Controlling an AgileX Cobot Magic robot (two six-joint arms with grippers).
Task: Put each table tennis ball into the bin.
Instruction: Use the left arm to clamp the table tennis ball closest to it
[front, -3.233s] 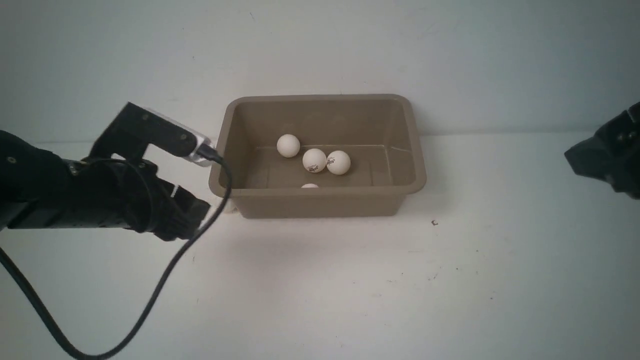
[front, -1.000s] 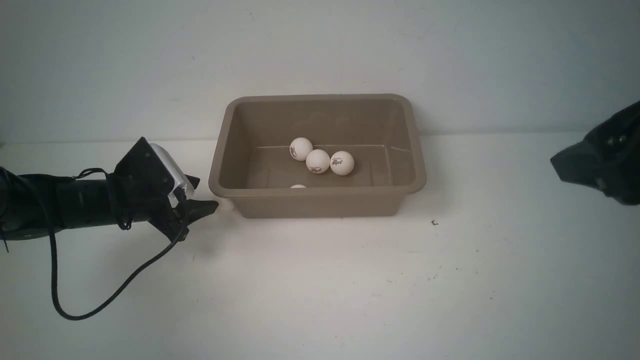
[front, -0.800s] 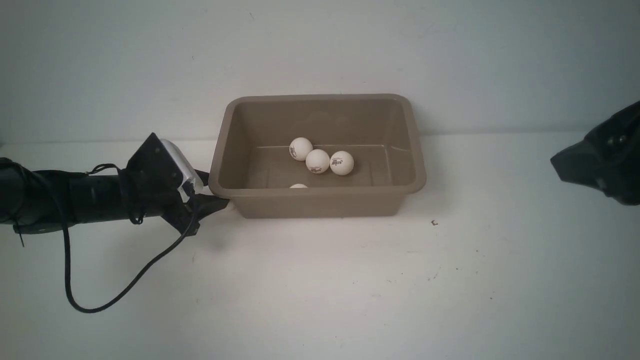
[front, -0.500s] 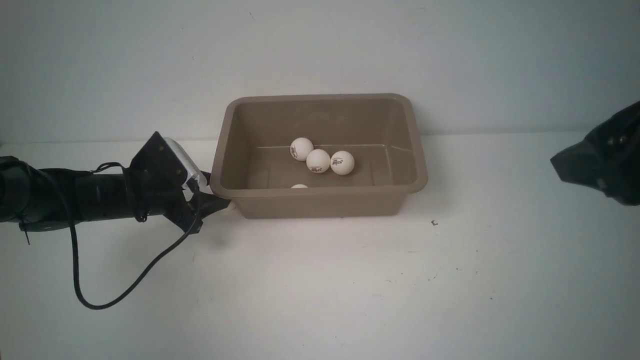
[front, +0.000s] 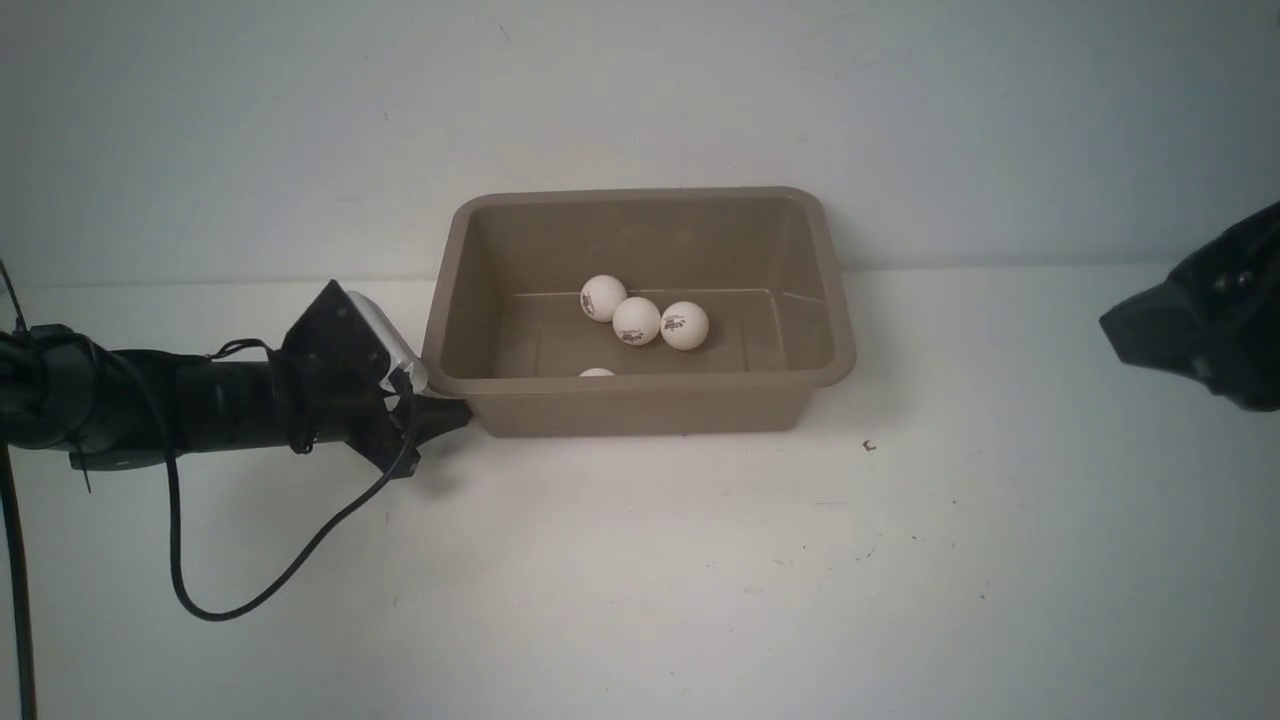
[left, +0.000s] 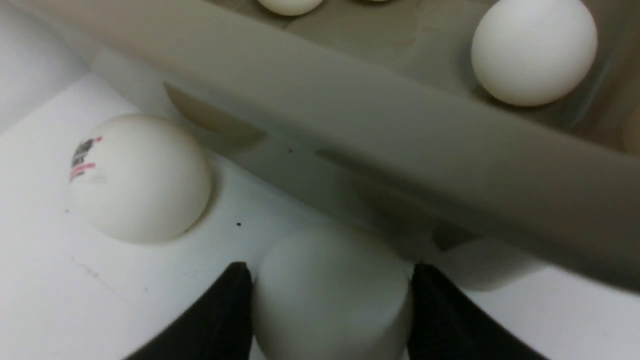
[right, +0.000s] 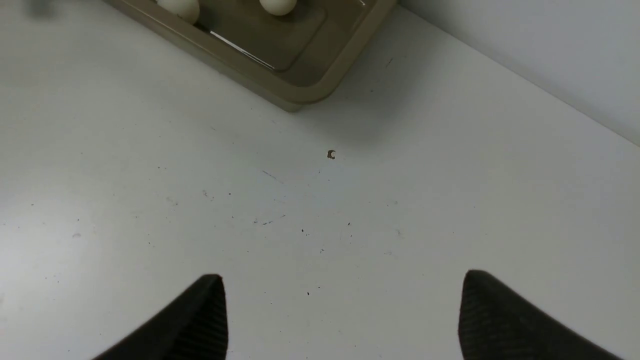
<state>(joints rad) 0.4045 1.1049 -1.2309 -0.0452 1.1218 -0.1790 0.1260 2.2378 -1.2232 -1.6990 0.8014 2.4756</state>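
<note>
White table (front: 640, 560) | bin (front: 640, 408): four balls (front: 637, 321) | outside two: logo ball (left: 140, 177), plain ball (left: 330, 300) in left tool (left: 328, 266) | right tool (right: 342, 275) wide

Our front camera looks forward and down across the table (front: 640, 560) at the bin (front: 640, 405). Our left wrist camera sits very close beside the bin's rim; our right wrist camera sees one corner from farther off.

Soft, even light; blurred close-ups.
</note>
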